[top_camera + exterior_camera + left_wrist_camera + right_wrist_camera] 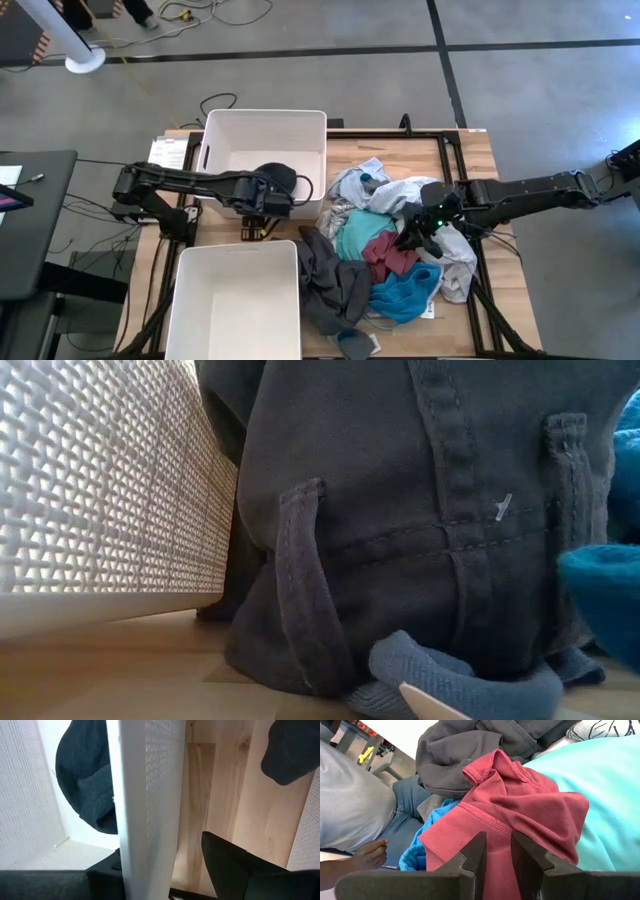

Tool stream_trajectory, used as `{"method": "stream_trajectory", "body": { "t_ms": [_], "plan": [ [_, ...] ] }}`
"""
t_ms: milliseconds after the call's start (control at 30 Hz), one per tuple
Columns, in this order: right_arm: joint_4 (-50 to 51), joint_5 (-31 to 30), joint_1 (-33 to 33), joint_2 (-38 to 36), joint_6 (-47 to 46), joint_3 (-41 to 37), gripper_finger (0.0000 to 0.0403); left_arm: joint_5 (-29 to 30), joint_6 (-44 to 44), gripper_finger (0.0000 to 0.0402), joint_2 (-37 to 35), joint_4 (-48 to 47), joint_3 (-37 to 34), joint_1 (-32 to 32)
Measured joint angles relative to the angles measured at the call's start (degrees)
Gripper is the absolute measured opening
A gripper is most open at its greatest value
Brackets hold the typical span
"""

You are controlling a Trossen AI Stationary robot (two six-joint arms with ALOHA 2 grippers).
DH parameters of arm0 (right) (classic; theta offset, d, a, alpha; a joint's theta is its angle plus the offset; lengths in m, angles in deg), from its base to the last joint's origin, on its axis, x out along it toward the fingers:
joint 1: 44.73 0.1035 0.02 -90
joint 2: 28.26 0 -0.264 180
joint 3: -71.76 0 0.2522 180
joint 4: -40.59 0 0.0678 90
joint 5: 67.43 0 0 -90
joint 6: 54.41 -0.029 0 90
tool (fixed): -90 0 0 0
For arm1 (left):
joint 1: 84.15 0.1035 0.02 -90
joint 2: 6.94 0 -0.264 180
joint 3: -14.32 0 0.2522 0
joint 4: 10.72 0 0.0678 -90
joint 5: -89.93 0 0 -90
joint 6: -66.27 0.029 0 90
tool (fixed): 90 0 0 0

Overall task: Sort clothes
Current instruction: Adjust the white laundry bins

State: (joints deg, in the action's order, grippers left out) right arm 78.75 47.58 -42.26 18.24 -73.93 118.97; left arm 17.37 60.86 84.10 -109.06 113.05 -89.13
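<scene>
Two claws are at work over the bench (470,150). The left claw (268,195) sits at the near wall of the upper white bin (215,130), at about nine o'clock from the heap of clothes (385,250). Its fingers (235,865) stand parted with nothing between them, one on each side of the bin wall. A dark navy garment (82,785) lies inside that bin, just beyond the claw. The left arm reaches in low and nearly level from the nine o'clock edge of the bench.

The right claw (494,851) hovers above a maroon garment (520,810) near the middle of the heap. Its fingers are narrowly parted with nothing between them; the maroon cloth lies beneath. The right arm stretches in from three o'clock, its wrist tipped down toward the pile.

Teal cloth (605,790) lies beside the maroon, bright blue cloth (405,292) at six o'clock, and dark grey trousers (420,510) against the lower white bin (235,310). No writing is legible.
</scene>
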Motion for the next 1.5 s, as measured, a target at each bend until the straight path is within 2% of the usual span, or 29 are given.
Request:
{"method": "stream_trajectory", "body": {
  "t_ms": [200,633,900,1100,1367,1500],
  "plan": [
    [0.0,0.0,0.0,-0.01,0.01,0.0,0.0107,2.4,-0.27,0.0179,-0.3,-0.3,1.69,-0.8],
    [0.0,-0.02,0.01,-0.02,-0.01,0.02,0.0107,5.39,-0.89,0.0179,-0.3,-0.63,12.47,-7.07],
    [0.0,0.0,0.01,-0.02,0.0,0.0,0.0107,14.61,-3.69,0.0179,-0.3,0.75,18.34,-12.52],
    [0.0,-0.01,0.0,-0.02,-0.01,0.0,0.0107,14.16,-5.23,0.0179,-0.35,3.64,19.22,-17.68],
    [0.0,0.0,0.01,-0.01,0.01,0.0,0.0107,13.66,-14.06,0.0179,-0.35,1.69,18.8,-26.49],
    [0.0,0.0,0.01,0.0,0.01,0.0,0.0107,13.45,-17.28,0.0179,-0.35,1.78,18.26,-28.59]
  ]
}}
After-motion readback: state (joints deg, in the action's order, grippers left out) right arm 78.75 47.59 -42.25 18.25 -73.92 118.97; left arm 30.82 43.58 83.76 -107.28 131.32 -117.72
